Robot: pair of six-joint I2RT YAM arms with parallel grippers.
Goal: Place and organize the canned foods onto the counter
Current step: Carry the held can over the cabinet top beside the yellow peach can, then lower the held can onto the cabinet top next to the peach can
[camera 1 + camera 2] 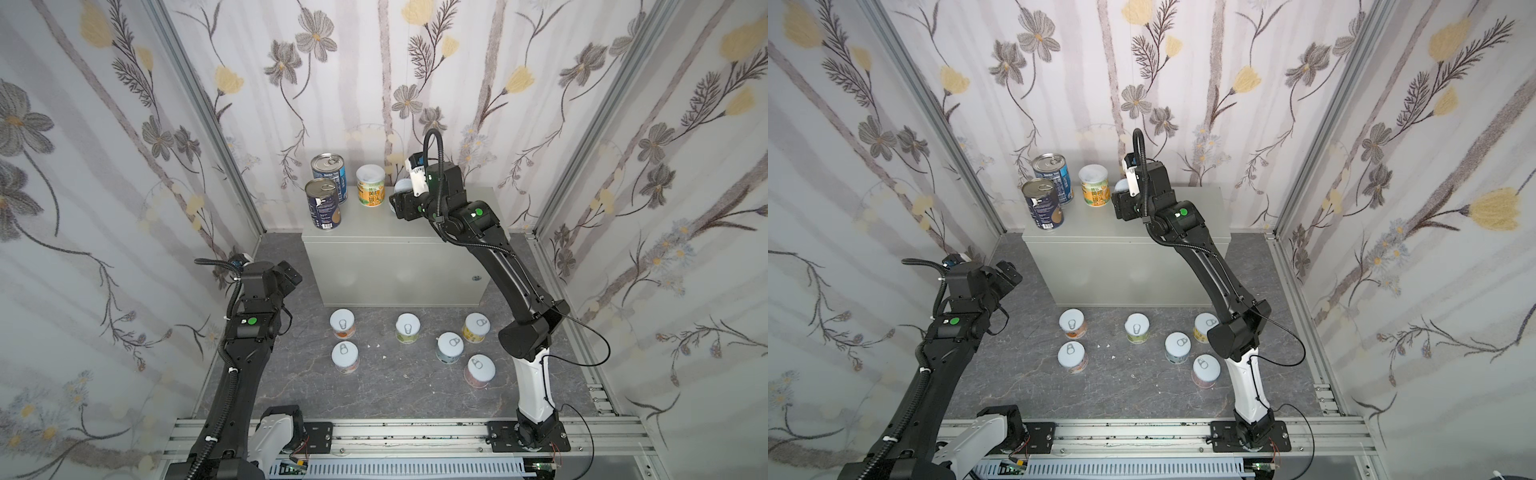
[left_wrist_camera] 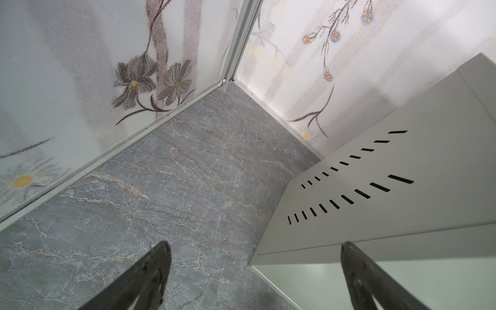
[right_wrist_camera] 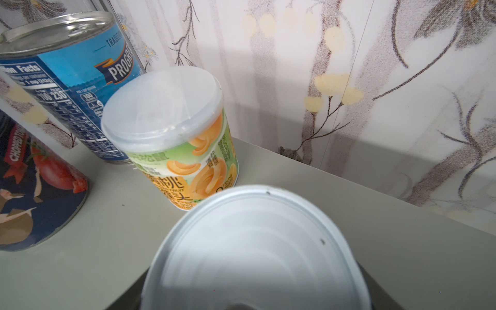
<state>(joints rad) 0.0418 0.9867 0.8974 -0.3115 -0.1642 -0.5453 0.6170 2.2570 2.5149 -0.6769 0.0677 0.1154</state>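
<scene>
Clenching a short white-ended can [image 3: 255, 255], the right claw [image 1: 398, 196] hangs over the table [image 1: 395, 226] — just beside the peach-label can [image 1: 371, 190] and two blue cans [image 1: 328, 172]. Six short cans [image 1: 342, 324] stand on the floor [image 1: 395, 386]. Left claw [image 2: 256, 245] — spread wide, empty.

The blue can [image 3: 80, 88] carries its brand in white on a dark banner, cut off as "PROGRE", with "TRADITI" above it. Its side panel reads "…ion Facts", "1 cup (242g)", "100" and "230". The dark can [image 3: 32, 193] with the tomato picture reads "CHOPPED TO…". The short can [image 3: 188, 166] with peach slices bears Chinese characters, one of them "桃", and the small word "FRUIT".
</scene>
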